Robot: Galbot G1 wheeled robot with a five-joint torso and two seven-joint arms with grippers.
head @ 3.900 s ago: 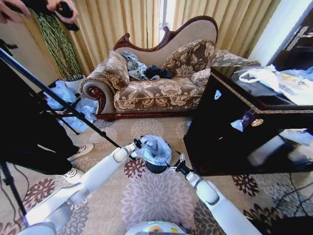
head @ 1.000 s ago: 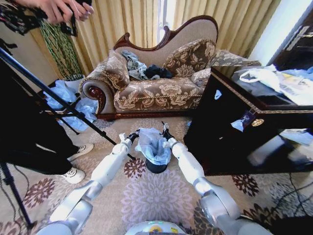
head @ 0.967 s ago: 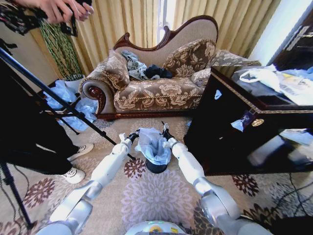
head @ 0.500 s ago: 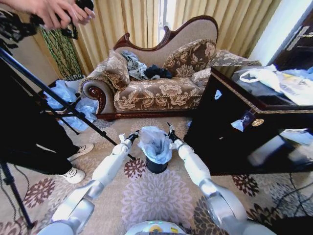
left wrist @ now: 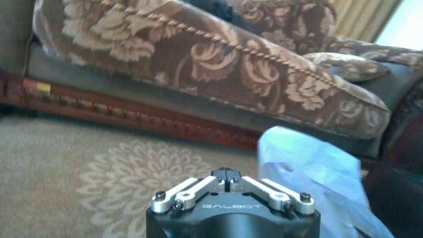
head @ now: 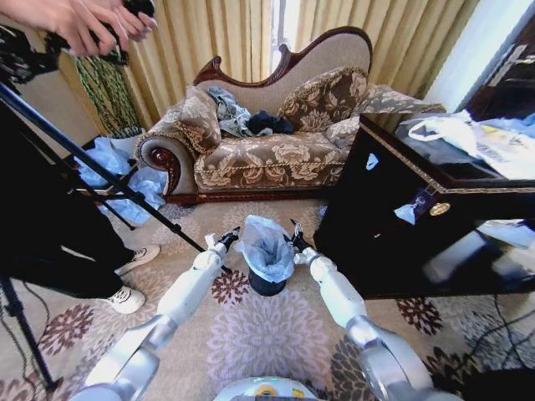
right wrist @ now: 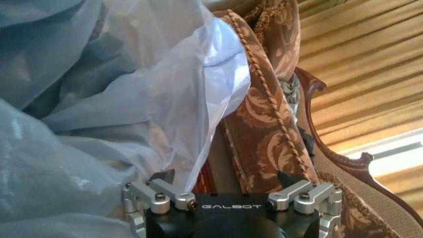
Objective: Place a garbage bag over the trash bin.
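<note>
Thin crinkly translucent plastic garbage bag (head: 264,248) drapes the matt black trash bin (head: 267,286) (beside a glossy cabinet (head: 393,225))

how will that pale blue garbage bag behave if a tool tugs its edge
The garbage bag looks thin and translucent with crumpled folds, so it is probably floppy and very light. It bunches loosely above the small trash bin, so a tug may well lift it off.

The right gripper (head: 293,236) is open beside the garbage bag (head: 266,246)

Floral sofa (head: 267,134), gold curtains (head: 209,42), patterned carpet (head: 267,334), black cabinet (head: 393,225)
</note>
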